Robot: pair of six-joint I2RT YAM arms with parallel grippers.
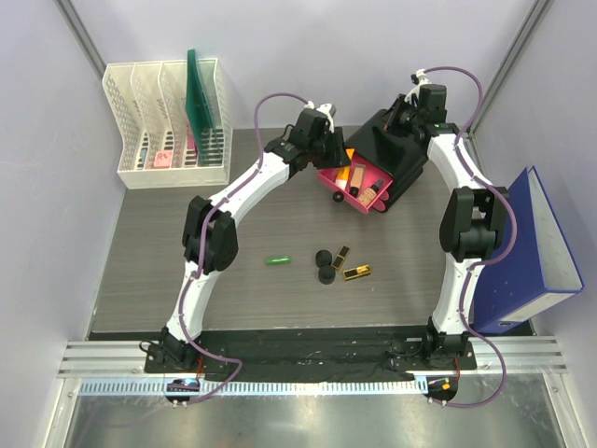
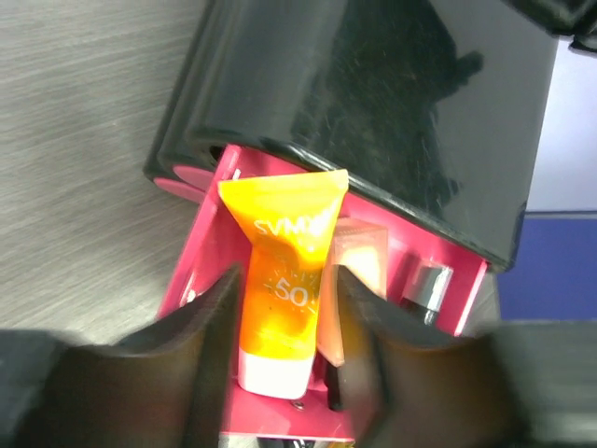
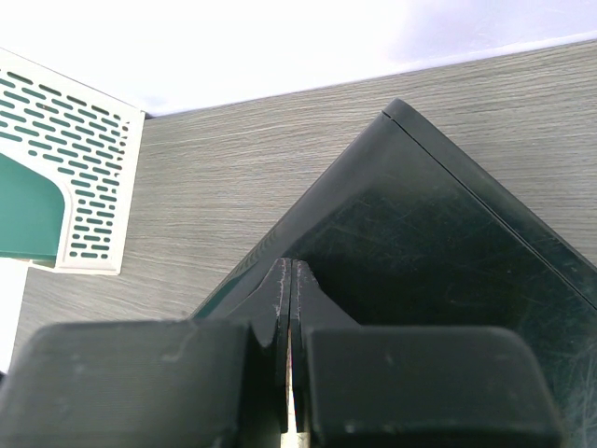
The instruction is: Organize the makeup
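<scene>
The black box (image 1: 396, 154) has its pink drawer (image 1: 328, 177) pulled open. The orange white-capped tube (image 2: 284, 289) lies in the drawer beside a beige bottle (image 2: 359, 257) and a second, silver-collared bottle (image 2: 424, 289). My left gripper (image 2: 284, 327) is open, its fingers either side of the tube; it also shows in the top view (image 1: 328, 159). My right gripper (image 3: 292, 271) is shut and empty, resting on the box top (image 3: 420, 252). On the table lie the green tube (image 1: 278, 260), two black compacts (image 1: 323, 257) (image 1: 326, 274) and two gold-black sticks (image 1: 341, 254) (image 1: 356, 273).
A white file rack (image 1: 140, 121) stands at the back left with a green folder (image 1: 201, 93) and a small pink block (image 1: 160, 161) in it. A blue binder (image 1: 532, 243) leans at the right edge.
</scene>
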